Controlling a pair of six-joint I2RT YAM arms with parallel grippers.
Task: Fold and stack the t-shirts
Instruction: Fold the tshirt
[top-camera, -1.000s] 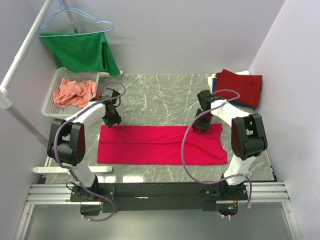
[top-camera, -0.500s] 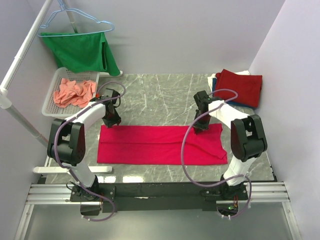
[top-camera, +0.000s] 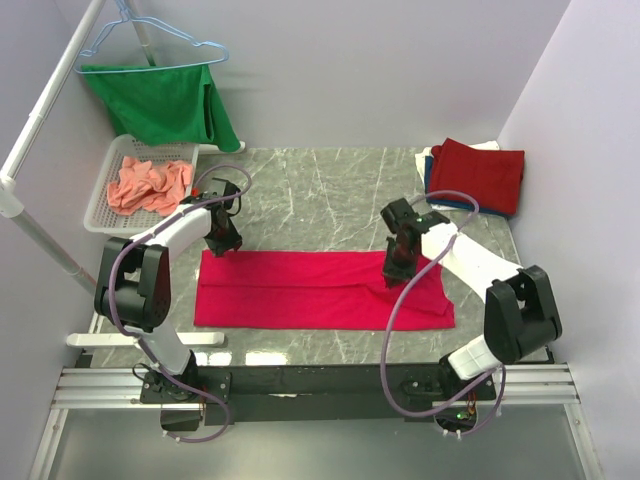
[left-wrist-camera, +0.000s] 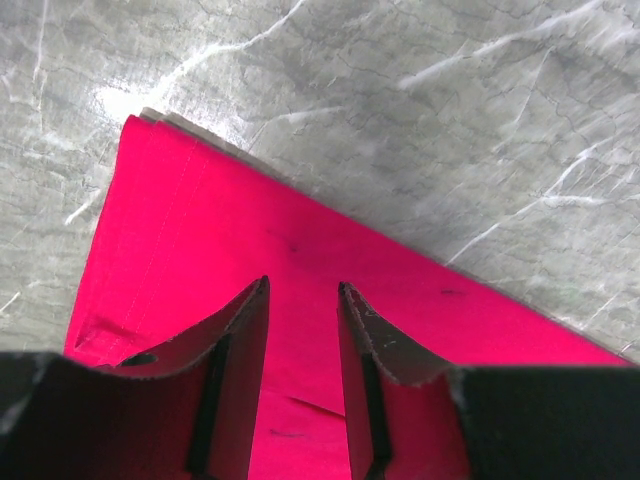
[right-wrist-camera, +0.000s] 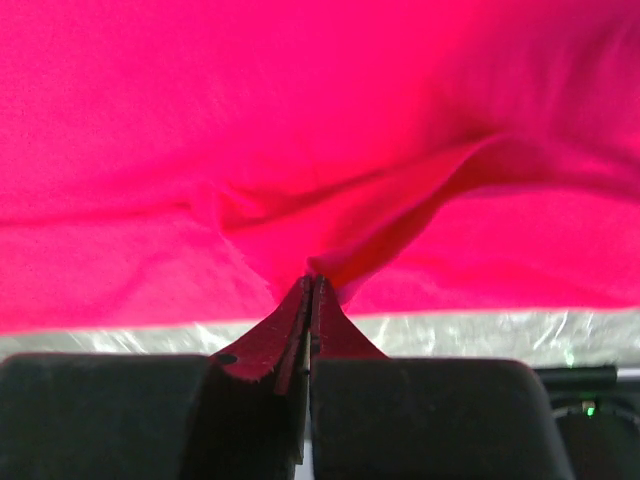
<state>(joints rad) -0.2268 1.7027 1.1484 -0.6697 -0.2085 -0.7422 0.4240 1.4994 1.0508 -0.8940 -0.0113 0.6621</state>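
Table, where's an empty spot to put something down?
The biggest bare patch is the far middle of the table, between the white basket and the folded dark red t-shirt. A thin strip runs along the near edge. The middle is crowded: the pinkish-red t-shirt, with the left gripper and right gripper at it.

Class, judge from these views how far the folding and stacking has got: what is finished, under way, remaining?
Done: a dark red t-shirt sits folded at the far right. Under way: the bright pinkish-red t-shirt lies folded into a long strip; the right gripper is shut on a pinch of it, the left gripper open over its far-left corner. Left: the crumpled salmon-orange t-shirt in the white plastic basket.
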